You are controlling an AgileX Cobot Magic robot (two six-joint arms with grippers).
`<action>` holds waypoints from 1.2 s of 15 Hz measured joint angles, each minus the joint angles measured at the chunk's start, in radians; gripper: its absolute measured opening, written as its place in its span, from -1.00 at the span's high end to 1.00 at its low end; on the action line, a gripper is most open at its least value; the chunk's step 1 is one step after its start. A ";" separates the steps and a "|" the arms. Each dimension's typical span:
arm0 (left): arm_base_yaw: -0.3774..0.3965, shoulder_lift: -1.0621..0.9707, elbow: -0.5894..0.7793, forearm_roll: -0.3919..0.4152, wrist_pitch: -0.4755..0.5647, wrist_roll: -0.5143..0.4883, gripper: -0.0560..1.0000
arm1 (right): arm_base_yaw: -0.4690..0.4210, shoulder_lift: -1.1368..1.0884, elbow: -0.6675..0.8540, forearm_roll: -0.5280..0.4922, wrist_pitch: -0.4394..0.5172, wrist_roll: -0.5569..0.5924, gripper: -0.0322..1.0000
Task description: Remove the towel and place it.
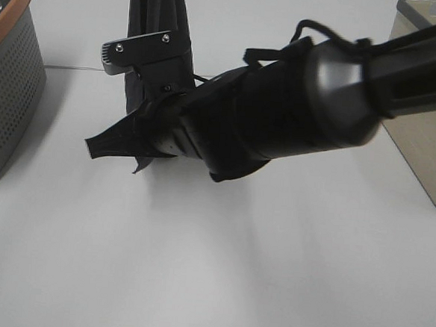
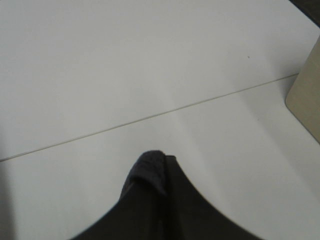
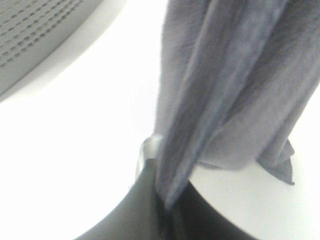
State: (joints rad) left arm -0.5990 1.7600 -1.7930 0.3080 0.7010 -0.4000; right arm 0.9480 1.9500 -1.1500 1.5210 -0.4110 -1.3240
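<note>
- right gripper (image 3: 165, 200) is clamped tight on the towel (image 3: 225, 90), and the cloth runs out from its jaws in long hanging folds, with one loose corner dangling just beside it
- left gripper (image 2: 162, 172) pinches a small bunched bit of the same towel right at its tips, with the white table (image 2: 100, 75) well beyond it
- gray perforated basket (image 1: 6, 96) sits off to the right gripper's side, clear of the towel

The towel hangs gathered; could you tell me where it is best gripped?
Grip the towel low, where it hangs gathered into narrow vertical folds, coming in level from the exterior view's right; the right gripper looks shut on it there.
</note>
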 joint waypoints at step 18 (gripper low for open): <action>0.119 0.000 -0.033 -0.232 -0.063 -0.062 0.89 | -0.200 -0.444 0.270 0.068 0.411 -0.592 0.90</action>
State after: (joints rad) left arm -0.4800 1.7600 -1.8260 0.0760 0.6380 -0.4620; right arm 0.7480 1.5060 -0.8800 1.5890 0.0000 -1.9160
